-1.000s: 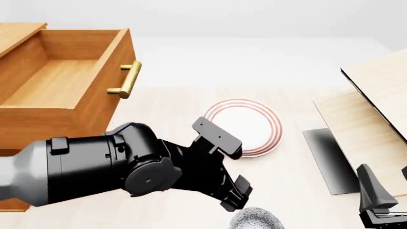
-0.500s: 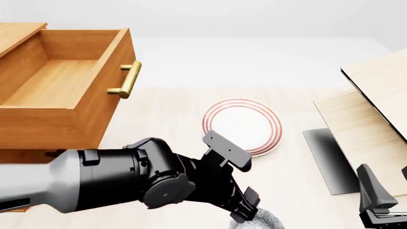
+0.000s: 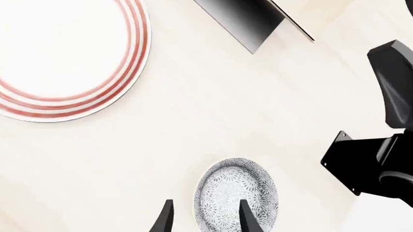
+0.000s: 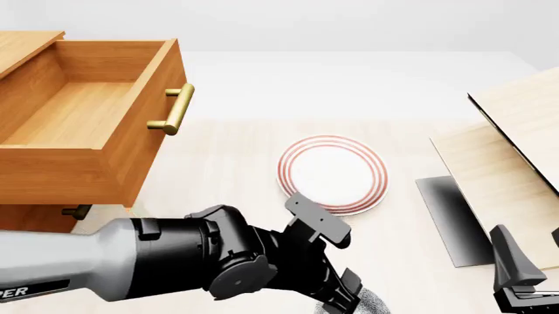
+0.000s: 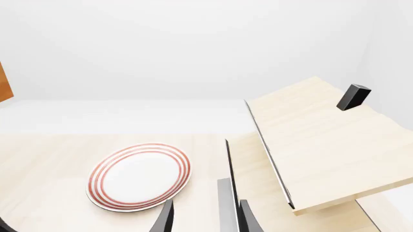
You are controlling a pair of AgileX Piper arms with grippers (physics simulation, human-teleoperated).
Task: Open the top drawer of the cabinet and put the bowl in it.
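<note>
In the left wrist view, the bowl (image 3: 237, 193) is sitting on the pale desk (image 3: 213, 106) to the left of your left end effector (image 3: 205, 217), whose fingers are standing apart with both tips clear of the bowl. The bowl is looking small, deep and round, a stiff glazed shell with a speckled grey lace pattern; judge it light but slick and breakable, so you are best pinching the wall at the rim, one finger inside and one outside, and squeezing gently. The flat plate (image 3: 61, 58) with red rings is lying well apart.

In the front view, the left end effector (image 4: 336, 268) is reaching low at the near edge, covering most of the bowl (image 4: 371, 302), of which only a speckled sliver is showing. The drawer (image 4: 83, 118) is standing pulled out of the cabinet (image 4: 26, 219), a smooth orange-brown wooden box with a brass bar handle (image 4: 173, 110), and it is looking open enough to take the bowl.

In the right wrist view, your right end effector (image 5: 205, 217) is hanging idle with fingers apart, holding nothing, over the desk near the plate (image 5: 139, 175) and a pale wood board (image 5: 322, 140).
</note>
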